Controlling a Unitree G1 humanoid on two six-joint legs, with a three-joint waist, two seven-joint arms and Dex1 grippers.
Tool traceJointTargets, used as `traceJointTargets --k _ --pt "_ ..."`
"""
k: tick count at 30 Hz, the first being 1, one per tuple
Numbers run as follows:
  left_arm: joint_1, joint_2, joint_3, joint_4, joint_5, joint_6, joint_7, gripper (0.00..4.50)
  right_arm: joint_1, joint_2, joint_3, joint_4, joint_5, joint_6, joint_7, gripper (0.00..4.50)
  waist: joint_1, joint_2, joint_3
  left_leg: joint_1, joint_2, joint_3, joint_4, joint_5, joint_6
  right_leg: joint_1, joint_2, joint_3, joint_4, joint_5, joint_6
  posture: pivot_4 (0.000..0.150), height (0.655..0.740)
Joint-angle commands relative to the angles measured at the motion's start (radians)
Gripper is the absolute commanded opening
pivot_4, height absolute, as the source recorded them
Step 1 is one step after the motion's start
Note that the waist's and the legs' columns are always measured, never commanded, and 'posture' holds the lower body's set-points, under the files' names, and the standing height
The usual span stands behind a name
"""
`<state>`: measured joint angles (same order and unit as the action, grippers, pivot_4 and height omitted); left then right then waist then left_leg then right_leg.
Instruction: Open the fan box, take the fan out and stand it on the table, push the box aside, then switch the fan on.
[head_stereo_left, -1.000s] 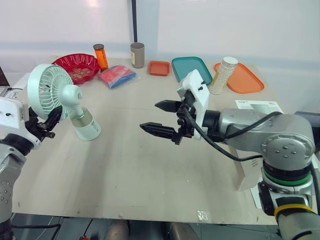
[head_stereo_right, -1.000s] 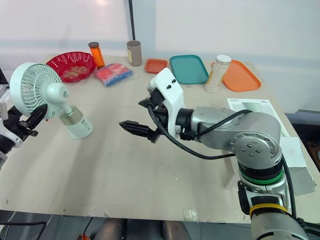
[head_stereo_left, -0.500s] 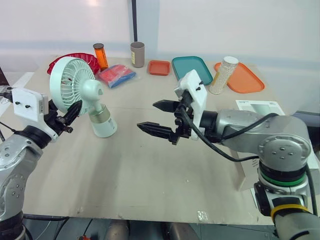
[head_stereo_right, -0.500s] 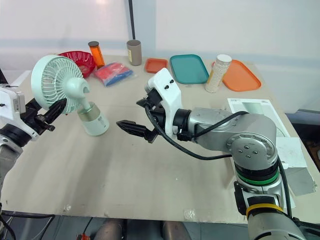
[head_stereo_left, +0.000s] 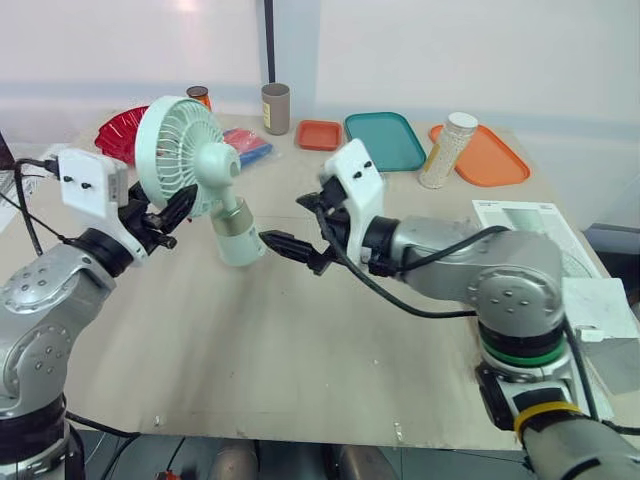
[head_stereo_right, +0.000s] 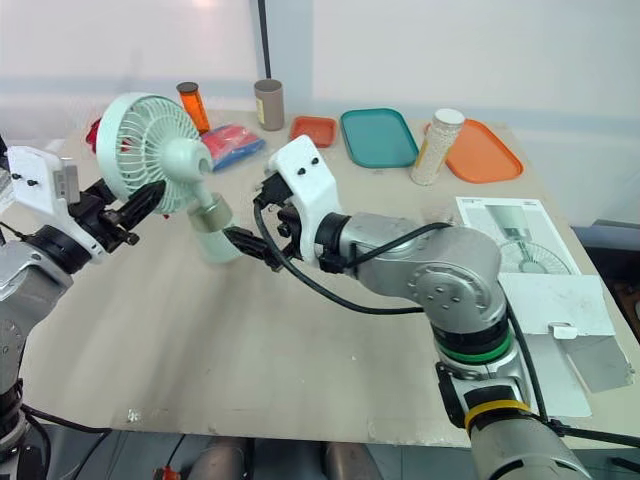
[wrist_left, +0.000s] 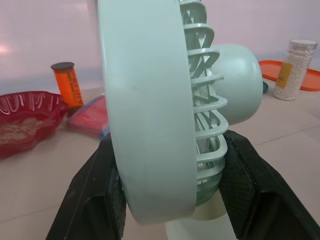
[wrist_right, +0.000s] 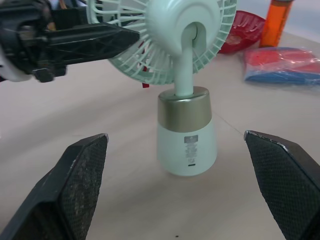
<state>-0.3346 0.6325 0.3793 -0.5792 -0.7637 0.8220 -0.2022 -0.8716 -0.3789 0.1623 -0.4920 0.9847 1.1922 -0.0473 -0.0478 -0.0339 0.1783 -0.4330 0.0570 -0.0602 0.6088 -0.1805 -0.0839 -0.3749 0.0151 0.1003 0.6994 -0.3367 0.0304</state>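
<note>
Fan (head_stereo_left: 180, 145) is out, left pincer (wrist_left: 172, 145) pinching its head, right pincer (head_stereo_left: 280, 218) spread wide beside it (standing it up and switch-on left, I reckon).

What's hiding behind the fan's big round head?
Behind the fan sit a red bowl, an orange bottle and a red and blue packet. In the left eye view the fan covers much of the bowl, most of the bottle and one end of the packet.

Label (wrist_right: 188, 148) on fan (wrist_right: 186, 117) — not legible.
</note>
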Motion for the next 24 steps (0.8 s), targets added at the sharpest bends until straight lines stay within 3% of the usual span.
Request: traceJointTargets --k 1,7,12,24 --pt "-0.041 0.014 0.014 -0.055 -0.024 -0.004 0.005 2.13 -0.024 0.027 -0.002 0.002 -0.065 -0.028 -0.001 4.5 0.0 0.0 0.0 0.0 0.0 0.0 0.0 0.0 0.0 0.0 0.0 0.0 0.0 0.0 0.0 0.15 0.74" --pt "-0.067 0.012 0.002 -0.048 -0.04 0.022 0.007 2.13 -0.012 0.094 0.027 0.022 -0.157 -0.041 0.021 4.5 0.0 0.0 0.0 0.0 0.0 0.0 0.0 0.0 0.0 0.0 0.0 -0.001 0.0 0.0 0.0 0.15 0.74" --pt "-0.094 0.025 -0.019 -0.031 -0.041 0.032 -0.013 2.13 -0.04 0.165 0.094 0.144 -0.283 -0.129 0.076 4.5 0.0 0.0 0.0 0.0 0.0 -0.001 0.0 0.001 -0.001 0.0 0.0 -0.001 0.001 0.0 0.0 0.15 0.74" --pt "-0.084 0.044 -0.012 -0.034 -0.041 0.046 -0.028 2.13 -0.04 0.25 0.093 0.241 -0.427 -0.194 0.155 4.5 0.0 0.0 0.0 0.0 -0.001 -0.001 0.0 0.001 -0.002 0.0 -0.001 -0.002 0.001 0.0 0.0 0.15 0.74"
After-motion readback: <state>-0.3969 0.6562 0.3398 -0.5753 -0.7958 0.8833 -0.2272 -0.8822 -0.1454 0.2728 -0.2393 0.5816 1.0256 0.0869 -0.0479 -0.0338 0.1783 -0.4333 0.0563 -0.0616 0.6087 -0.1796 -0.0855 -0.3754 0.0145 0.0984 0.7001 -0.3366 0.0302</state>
